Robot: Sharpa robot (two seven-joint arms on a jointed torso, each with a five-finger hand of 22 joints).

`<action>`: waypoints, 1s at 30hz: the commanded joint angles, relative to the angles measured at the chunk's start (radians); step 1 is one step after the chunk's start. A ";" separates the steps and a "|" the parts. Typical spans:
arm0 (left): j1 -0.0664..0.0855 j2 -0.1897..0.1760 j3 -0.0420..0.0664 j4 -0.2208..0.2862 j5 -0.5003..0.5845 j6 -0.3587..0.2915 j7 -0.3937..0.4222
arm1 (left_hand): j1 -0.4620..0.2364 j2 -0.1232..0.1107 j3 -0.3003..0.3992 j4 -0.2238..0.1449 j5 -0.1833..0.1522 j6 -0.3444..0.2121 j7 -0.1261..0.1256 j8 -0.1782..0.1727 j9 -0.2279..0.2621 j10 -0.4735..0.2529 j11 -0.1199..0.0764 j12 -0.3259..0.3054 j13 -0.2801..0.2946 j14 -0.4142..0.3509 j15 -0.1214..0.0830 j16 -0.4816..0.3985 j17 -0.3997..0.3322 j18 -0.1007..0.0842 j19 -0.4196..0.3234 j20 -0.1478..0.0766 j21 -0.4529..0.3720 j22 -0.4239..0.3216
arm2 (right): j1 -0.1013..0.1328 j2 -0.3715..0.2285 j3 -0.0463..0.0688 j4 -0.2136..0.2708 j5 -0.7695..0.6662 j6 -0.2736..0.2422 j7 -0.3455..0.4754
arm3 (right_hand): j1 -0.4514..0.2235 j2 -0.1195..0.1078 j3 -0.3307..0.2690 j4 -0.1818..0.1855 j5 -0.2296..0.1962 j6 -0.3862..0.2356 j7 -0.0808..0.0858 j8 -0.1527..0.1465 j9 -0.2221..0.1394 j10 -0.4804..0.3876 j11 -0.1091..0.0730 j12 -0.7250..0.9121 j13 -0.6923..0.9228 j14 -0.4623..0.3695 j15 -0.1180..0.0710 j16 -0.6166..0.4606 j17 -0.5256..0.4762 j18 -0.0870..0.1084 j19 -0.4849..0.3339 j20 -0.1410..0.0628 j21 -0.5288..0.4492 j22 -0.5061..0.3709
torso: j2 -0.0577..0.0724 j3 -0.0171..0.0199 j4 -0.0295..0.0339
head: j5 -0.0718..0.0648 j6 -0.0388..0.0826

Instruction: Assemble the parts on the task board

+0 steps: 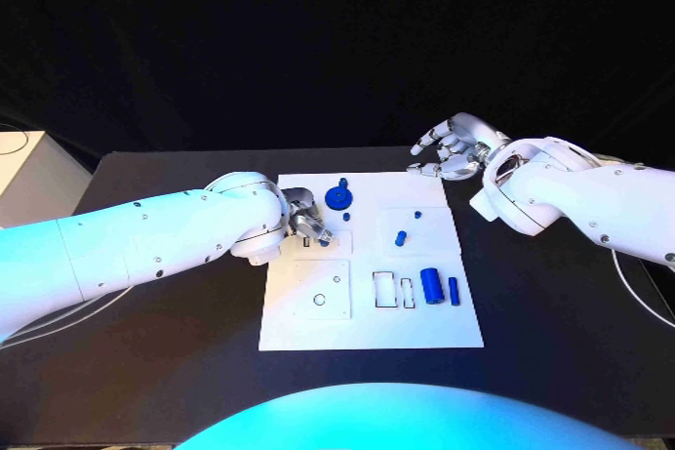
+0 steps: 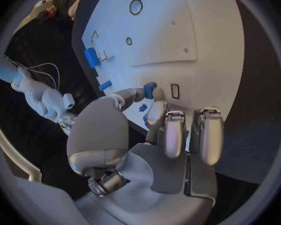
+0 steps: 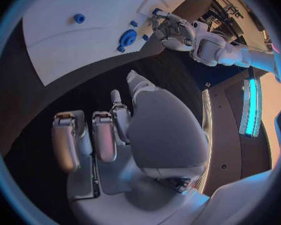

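the left hand (image 1: 307,225) pinches a small blue part (image 2: 149,90) in its fingertips, low over the white task board (image 1: 369,323) just beside a dark rectangular slot (image 2: 175,91). the right hand (image 1: 451,147) hangs beyond the board's far corner over the black table (image 1: 563,323), fingers loosely curled on nothing. other blue parts (image 1: 433,285) lie on the board.

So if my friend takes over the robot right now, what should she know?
Left hand: pinches a small blue part over the board, near its left-middle.
Right hand: off the board's far right corner, holds nothing, fingers loosely curled.
On the board: round blue part, small peg, big cylinder with a thin bar beside it.
Done: hard to tell.
Left: the outlined slots are unfilled.
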 commanded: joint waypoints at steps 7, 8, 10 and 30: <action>-0.003 0.003 -0.002 -0.001 0.009 0.022 0.003 | -0.021 -0.001 -0.023 -0.020 -0.012 0.034 -0.020 -0.014 -0.008 -0.004 -0.008 0.000 0.004 0.104 -0.010 0.003 0.263 -0.008 0.071 -0.009 0.001 0.209 | 0.000 -0.001 0.000 0.002 -0.003 0.011 0.013 | -0.011 0.003 0.002 0.003 0.006 -0.006 0.001 0.004 0.000 -0.009 0.002 -0.006 0.079 0.076 0.009 -0.008 0.158 0.005 0.084 0.004 -0.006 0.233 | 0.000 0.0001 0.0003 | -0.001 0.000; -0.003 0.003 -0.002 -0.001 0.009 0.022 0.003 | -0.021 -0.001 -0.024 -0.020 -0.012 0.034 -0.019 -0.014 -0.008 -0.004 -0.008 0.000 0.004 0.104 -0.010 0.003 0.263 -0.008 0.072 -0.009 0.001 0.209 | 0.000 -0.001 0.000 0.002 -0.003 0.011 0.013 | -0.011 0.003 0.002 0.003 0.006 -0.006 0.001 0.004 0.000 -0.009 0.002 -0.006 0.079 0.076 0.009 -0.008 0.158 0.005 0.084 0.004 -0.006 0.233 | -0.001 -0.0001 0.0001 | -0.001 0.000; -0.003 0.002 -0.002 -0.002 0.009 0.021 0.003 | -0.022 -0.001 -0.028 -0.017 -0.013 0.034 -0.019 -0.015 -0.009 -0.004 -0.008 0.000 0.004 0.104 -0.010 0.003 0.263 -0.008 0.072 -0.009 0.002 0.209 | 0.000 -0.002 0.000 0.002 -0.002 0.010 0.013 | -0.011 0.003 0.002 0.003 0.006 -0.006 0.001 0.004 0.000 -0.009 0.002 -0.006 0.079 0.076 0.009 -0.008 0.158 0.005 0.084 0.004 -0.006 0.233 | -0.001 -0.0002 -0.0001 | -0.001 0.000; -0.003 -0.029 0.010 0.017 0.009 0.007 0.018 | -0.038 -0.009 -0.252 0.189 -0.254 0.043 -0.011 -0.031 -0.003 -0.014 0.001 -0.003 0.003 0.104 -0.003 0.003 0.263 -0.006 0.068 -0.003 -0.003 0.203 | -0.001 -0.002 0.000 -0.001 -0.001 0.003 0.016 | -0.018 0.003 0.002 0.003 0.006 -0.010 0.001 0.004 -0.001 -0.026 0.003 -0.027 0.062 0.068 0.009 -0.025 0.129 0.013 0.070 0.004 -0.038 0.214 | -0.002 -0.0013 0.0002 | -0.004 0.000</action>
